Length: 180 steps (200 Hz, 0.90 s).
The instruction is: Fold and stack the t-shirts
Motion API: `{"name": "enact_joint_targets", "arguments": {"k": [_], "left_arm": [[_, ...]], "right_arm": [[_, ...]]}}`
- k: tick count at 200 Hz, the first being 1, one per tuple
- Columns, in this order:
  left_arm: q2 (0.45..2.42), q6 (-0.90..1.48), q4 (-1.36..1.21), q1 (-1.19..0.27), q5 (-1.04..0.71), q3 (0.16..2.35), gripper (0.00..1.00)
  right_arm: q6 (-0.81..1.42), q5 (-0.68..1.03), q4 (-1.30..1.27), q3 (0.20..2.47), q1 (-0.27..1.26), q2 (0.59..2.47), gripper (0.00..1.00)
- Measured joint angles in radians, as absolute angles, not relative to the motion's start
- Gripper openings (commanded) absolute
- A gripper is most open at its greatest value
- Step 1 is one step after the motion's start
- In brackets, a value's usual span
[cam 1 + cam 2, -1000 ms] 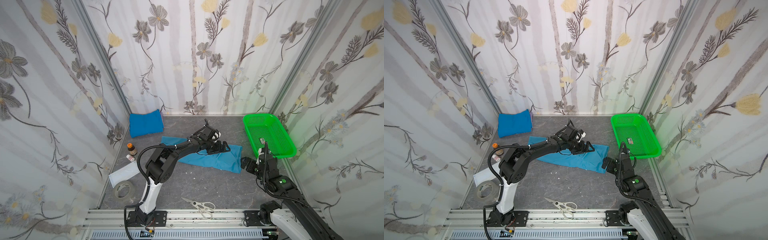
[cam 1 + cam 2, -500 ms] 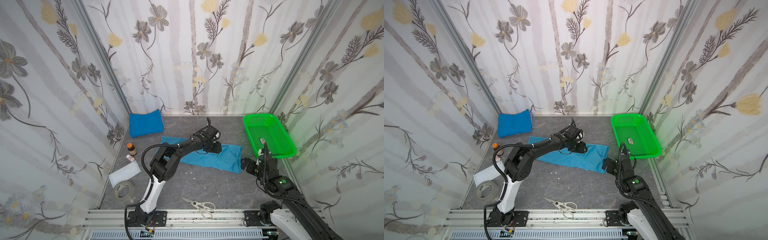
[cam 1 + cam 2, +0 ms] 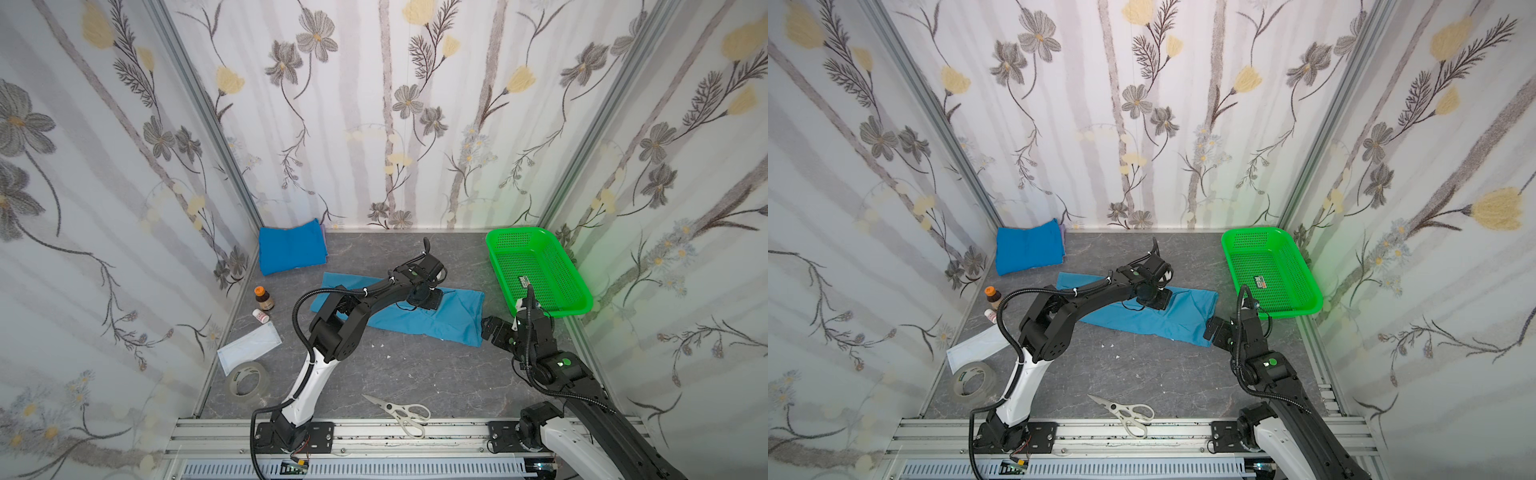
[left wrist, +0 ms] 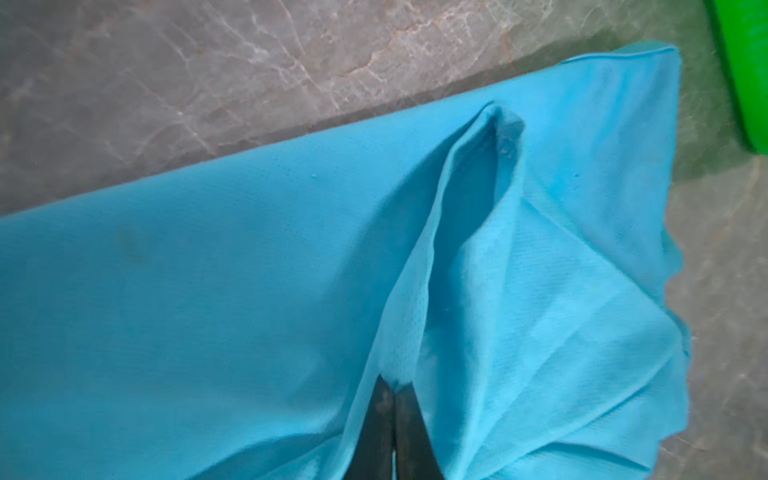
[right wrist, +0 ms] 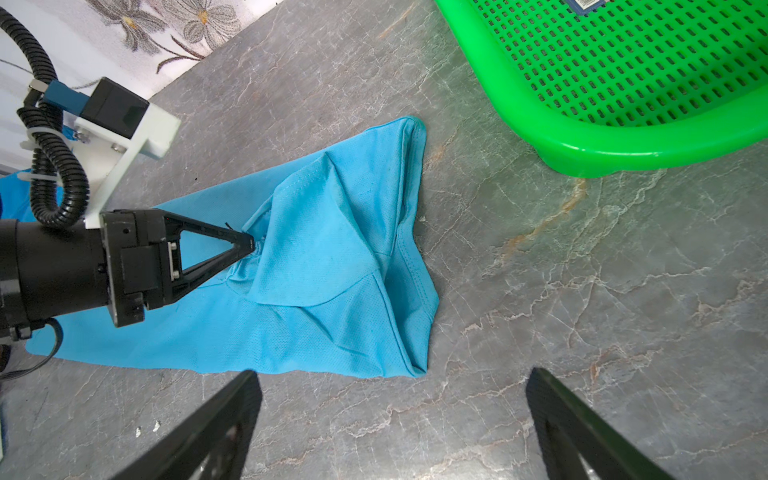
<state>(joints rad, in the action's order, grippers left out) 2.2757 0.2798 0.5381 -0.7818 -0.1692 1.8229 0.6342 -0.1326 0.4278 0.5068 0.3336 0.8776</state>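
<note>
Judging by the layout, approx. half done: dark blue shirt (image 3: 291, 249) sits folded in the back-left corner; light blue shirt (image 3: 436, 320) lies mid-table as a long strip (needs more folds + stacking). Left claw (image 5: 251, 243) pinches its cloth; right claw (image 5: 392, 380) gapes wide, empty, beside it.

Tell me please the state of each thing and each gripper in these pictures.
light blue t-shirt, laid out as a long band, one ridge pinched up
dark blue t-shirt, folded, in the far left corner
left gripper, shut on light blue t-shirt
right gripper, open, holding nothing
green basket, upright, one small label inside
scissors, closed, lying flat
</note>
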Motion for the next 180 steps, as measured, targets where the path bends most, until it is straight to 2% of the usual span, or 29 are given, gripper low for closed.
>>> {"name": "enact_joint_targets", "arguments": {"k": [64, 69, 72, 78, 82, 98, 119, 149, 180], "left_arm": [[2.288, 0.239, 0.583, -0.773, -0.104, 1.884, 0.0], [2.288, 0.239, 0.587, -0.77, -0.101, 1.886, 0.06], [2.288, 0.239, 0.588, -0.767, -0.099, 1.887, 0.14], [2.288, 0.238, 0.592, -0.76, -0.096, 1.887, 0.38], [2.288, 0.236, 0.595, -0.756, -0.093, 1.887, 0.47], [2.285, 0.237, 0.603, -0.732, -0.073, 1.88, 0.66], [2.253, 0.249, 0.601, -0.693, -0.055, 1.834, 0.83], [2.175, 0.261, 0.592, -0.653, -0.044, 1.759, 0.87], [2.105, 0.257, 0.547, -0.653, -0.134, 1.696, 0.86]], "right_arm": [[0.631, -0.124, 0.426, 0.503, 0.334, 0.879, 1.0], [0.631, -0.124, 0.426, 0.503, 0.334, 0.879, 1.0], [0.631, -0.124, 0.426, 0.503, 0.334, 0.88, 1.0], [0.63, -0.123, 0.424, 0.503, 0.334, 0.883, 1.0], [0.625, -0.121, 0.423, 0.503, 0.334, 0.884, 1.0], [0.624, -0.106, 0.423, 0.503, 0.334, 0.889, 1.0], [0.62, -0.106, 0.421, 0.503, 0.334, 0.894, 1.0], [0.616, -0.097, 0.406, 0.495, 0.334, 0.916, 1.0], [0.613, -0.076, 0.366, 0.482, 0.334, 0.97, 1.0]]}}
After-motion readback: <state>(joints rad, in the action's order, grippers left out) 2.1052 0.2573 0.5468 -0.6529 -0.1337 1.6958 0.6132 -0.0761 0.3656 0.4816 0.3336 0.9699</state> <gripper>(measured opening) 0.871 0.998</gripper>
